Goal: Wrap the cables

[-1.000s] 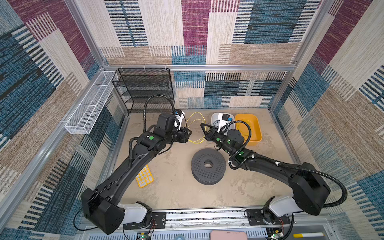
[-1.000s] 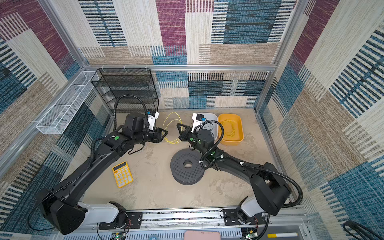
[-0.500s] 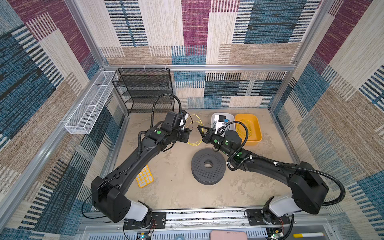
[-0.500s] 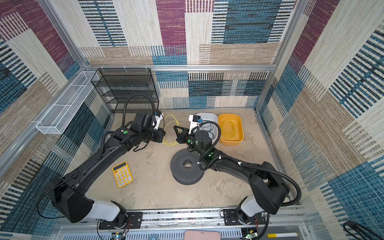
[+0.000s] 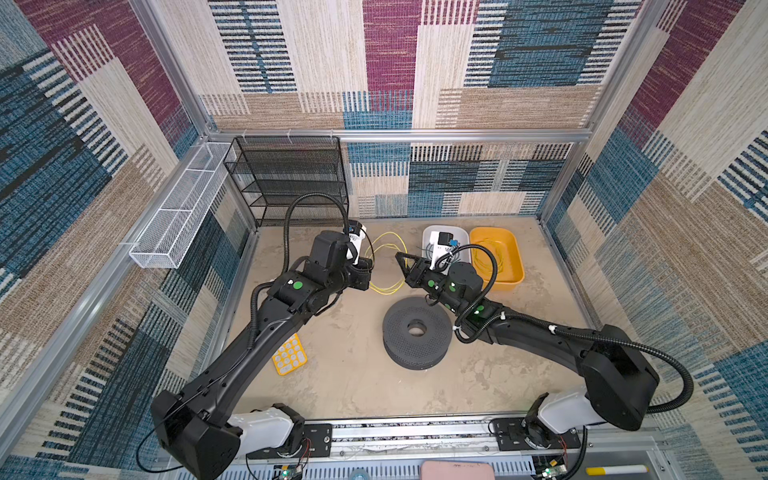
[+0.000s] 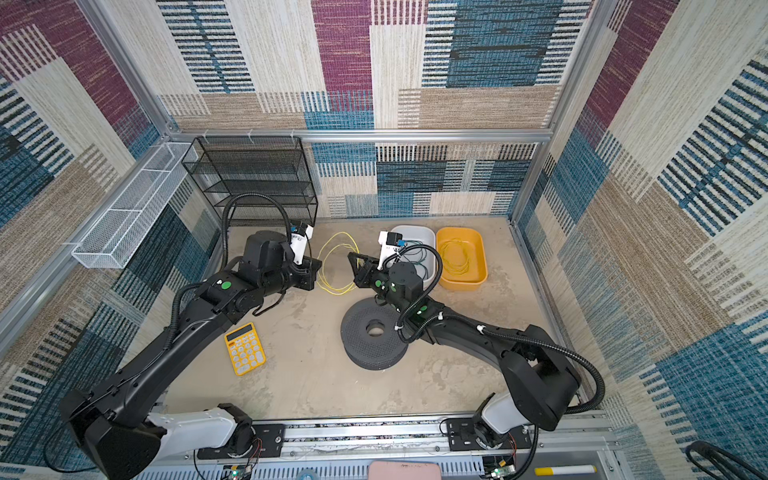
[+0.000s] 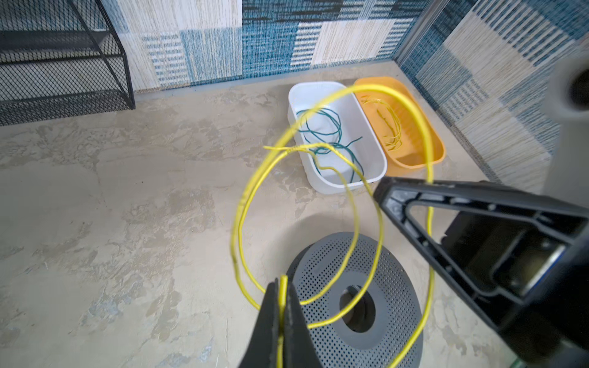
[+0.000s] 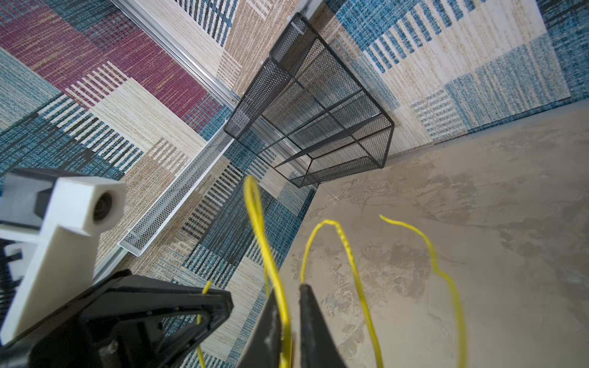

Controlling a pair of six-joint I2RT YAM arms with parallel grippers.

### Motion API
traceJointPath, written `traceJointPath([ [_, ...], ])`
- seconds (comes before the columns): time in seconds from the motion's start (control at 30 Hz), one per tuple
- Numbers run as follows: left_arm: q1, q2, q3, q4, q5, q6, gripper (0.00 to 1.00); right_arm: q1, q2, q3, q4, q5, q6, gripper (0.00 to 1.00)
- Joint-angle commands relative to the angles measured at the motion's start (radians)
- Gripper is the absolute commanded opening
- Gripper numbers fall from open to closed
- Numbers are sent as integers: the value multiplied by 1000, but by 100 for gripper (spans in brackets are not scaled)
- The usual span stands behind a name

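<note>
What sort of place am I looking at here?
Probably a robot test booth: patterned walls on a metal frame, two black arms bolted to a front rail, and everyday props such as a yellow calculator.

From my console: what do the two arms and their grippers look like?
The left arm and right arm are matte black on white bases. Green dots mark the upper joints; ribbed black hoses loop alongside. The left gripper and right gripper have black triangular open-frame fingers, with white camera mounts beside them.

Calculator (image 6: 245,348), grey disc (image 6: 360,334), mesh rack (image 6: 253,183)
</note>
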Motion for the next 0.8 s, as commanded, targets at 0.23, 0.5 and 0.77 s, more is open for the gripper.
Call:
traceJointPath([
  [0.23,14,-7,1,63,120,-26,0,1,-160,5,-115,-83,-67,63],
  [0.5,39,-5,-20,119,195,-62,0,-7,-332,-25,-232,-68,-119,72],
  [0.77,54,-31,-42,174,302,-104,0,-298,-383,-125,-245,-258,-8,64],
])
